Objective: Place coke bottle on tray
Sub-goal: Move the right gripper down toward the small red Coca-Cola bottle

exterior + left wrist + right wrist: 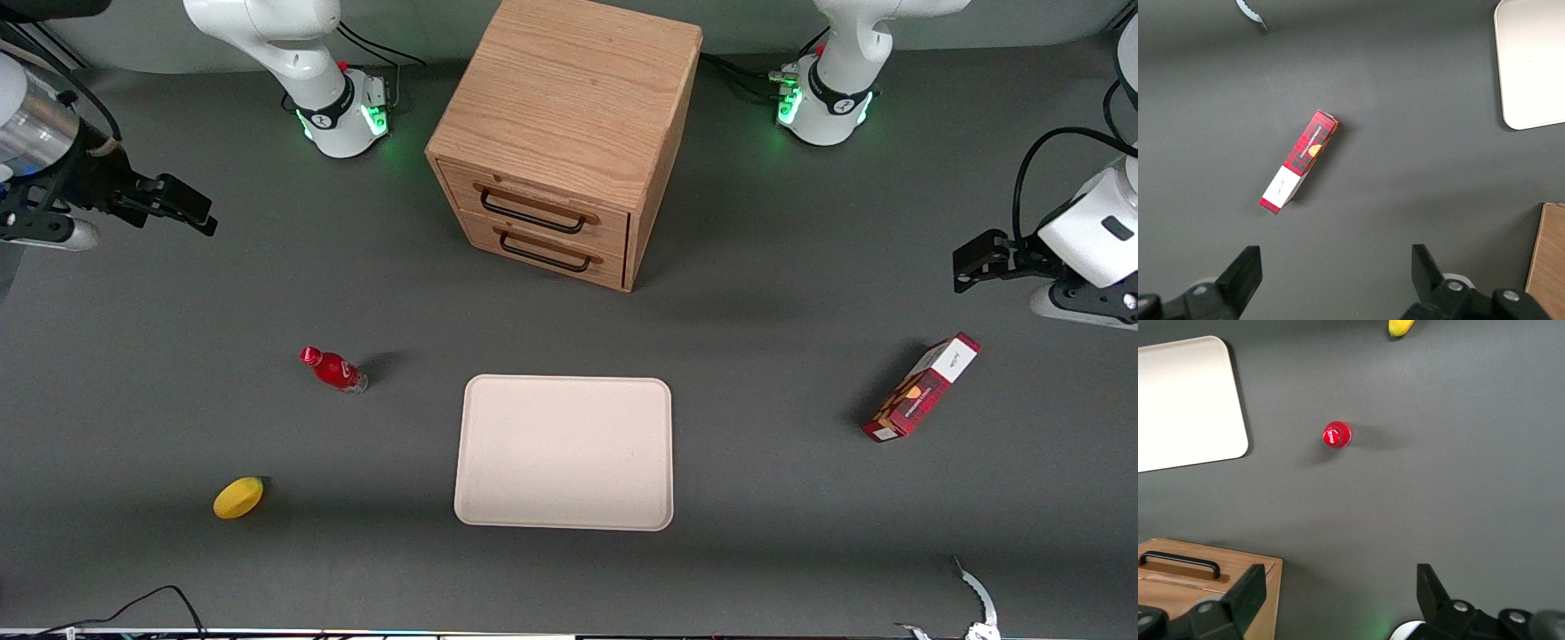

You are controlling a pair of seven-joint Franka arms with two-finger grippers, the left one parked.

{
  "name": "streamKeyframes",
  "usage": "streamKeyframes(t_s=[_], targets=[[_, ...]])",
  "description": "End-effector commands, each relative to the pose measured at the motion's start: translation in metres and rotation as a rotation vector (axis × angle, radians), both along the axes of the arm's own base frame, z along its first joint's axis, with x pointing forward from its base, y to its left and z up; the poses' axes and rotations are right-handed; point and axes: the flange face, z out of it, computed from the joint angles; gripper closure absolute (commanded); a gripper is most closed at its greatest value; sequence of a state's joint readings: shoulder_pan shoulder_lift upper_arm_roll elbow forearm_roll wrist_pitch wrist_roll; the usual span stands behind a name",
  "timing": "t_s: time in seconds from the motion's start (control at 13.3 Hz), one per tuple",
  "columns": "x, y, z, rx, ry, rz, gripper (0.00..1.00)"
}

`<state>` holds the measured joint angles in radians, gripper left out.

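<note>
- Nearest the front camera lies a yellow lemon (238, 497) on the grey table (756, 373), toward my end of it.
- The tray (564, 452) lies flat mid-table, bare, in front of the wooden drawer cabinet (562, 133).
- The coke bottle (332, 369) stands upright on the table, beside the tray but apart from it, farther from the front camera than the lemon; from my wrist I look straight down on its red cap (1337, 435).
- My gripper (191, 211) hangs high over my end of the table, well apart from the bottle, fingers (1245, 597) spread wide and holding nothing.
- A red-and-white carton (922, 388) lies toward the parked arm's end.
</note>
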<state>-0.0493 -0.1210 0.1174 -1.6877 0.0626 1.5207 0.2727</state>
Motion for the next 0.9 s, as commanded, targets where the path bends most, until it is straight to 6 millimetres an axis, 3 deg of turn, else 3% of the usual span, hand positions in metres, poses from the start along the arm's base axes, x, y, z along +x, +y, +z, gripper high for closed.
streamKeyframes(t_s=[0.0, 0.23, 0.3, 0.53, 0.83], targets=[[0.003, -0.004, 0.004, 0.037, 0.021, -0.04, 0.0], [0.008, -0.004, -0.004, 0.037, 0.036, -0.036, 0.0], [0.015, -0.005, -0.017, 0.039, 0.052, -0.036, 0.0], [0.051, 0.014, -0.089, 0.041, 0.077, -0.014, 0.0], [0.07, 0.016, -0.192, 0.02, -0.005, -0.021, 0.0]])
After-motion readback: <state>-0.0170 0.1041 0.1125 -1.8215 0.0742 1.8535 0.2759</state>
